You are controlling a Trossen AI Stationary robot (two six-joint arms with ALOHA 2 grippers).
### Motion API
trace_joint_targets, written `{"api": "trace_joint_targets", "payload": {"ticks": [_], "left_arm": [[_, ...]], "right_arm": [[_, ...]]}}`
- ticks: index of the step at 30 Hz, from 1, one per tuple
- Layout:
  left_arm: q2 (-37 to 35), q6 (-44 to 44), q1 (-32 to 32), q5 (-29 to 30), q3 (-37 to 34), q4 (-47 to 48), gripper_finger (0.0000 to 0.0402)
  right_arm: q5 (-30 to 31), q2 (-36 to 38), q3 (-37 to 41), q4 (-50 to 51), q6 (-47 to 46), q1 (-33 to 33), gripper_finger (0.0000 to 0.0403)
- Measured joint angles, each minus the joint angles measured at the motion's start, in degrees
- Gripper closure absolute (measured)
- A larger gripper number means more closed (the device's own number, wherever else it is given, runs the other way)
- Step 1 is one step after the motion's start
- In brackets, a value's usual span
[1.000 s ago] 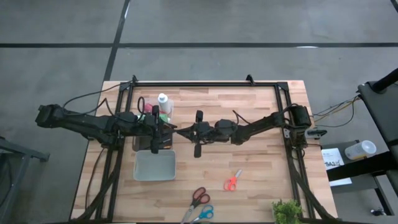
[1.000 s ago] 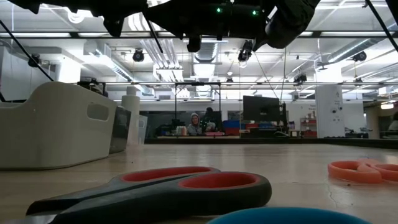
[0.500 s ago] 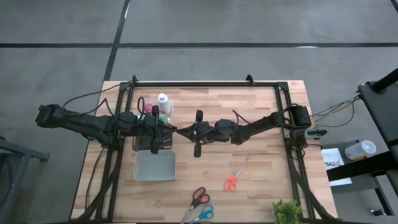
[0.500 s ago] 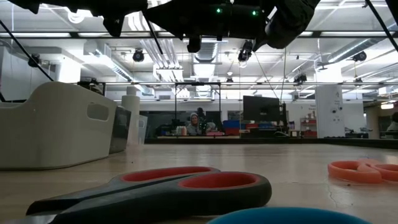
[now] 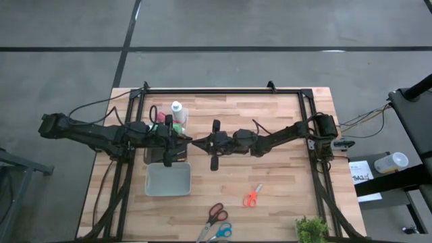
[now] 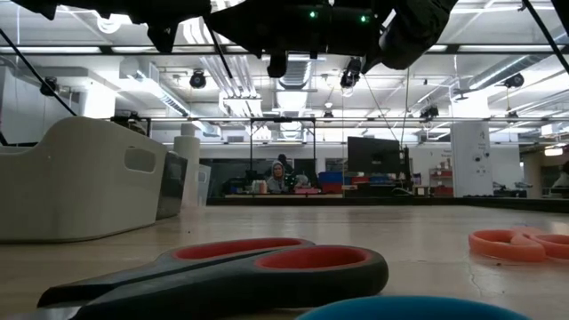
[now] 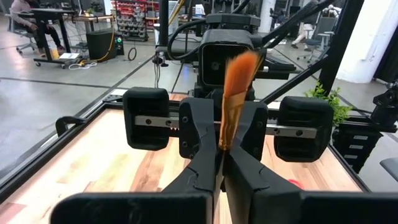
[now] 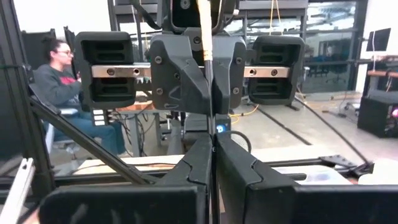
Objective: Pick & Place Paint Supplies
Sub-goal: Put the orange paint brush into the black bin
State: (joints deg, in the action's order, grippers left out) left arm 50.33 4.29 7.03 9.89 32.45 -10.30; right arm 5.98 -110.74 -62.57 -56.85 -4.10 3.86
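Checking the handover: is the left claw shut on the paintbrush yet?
Shut. In the left wrist view, the left claw has both fingers pressed against the thin orange-bristled paintbrush; no gap shows.

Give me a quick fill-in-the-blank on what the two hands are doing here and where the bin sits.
1. The left hand is shut on a ____ with orange bristles.
2. The right hand is ____ on the thin handle of the brush.
3. Seen from above, the grey bin lies on the ____ arm's side of the table.

Missing words: brush; shut; left
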Motion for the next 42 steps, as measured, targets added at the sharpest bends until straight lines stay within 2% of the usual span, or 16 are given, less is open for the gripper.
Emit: {"api": "trace_joint_targets", "payload": {"ticks": [42], "left_arm": [[0.0,0.0,0.0,0.0,0.0,0.2,0.0387]], "right_arm": [[-0.2,-0.1,-0.9,2.4,-1.7,-0.1,0.039]]}}
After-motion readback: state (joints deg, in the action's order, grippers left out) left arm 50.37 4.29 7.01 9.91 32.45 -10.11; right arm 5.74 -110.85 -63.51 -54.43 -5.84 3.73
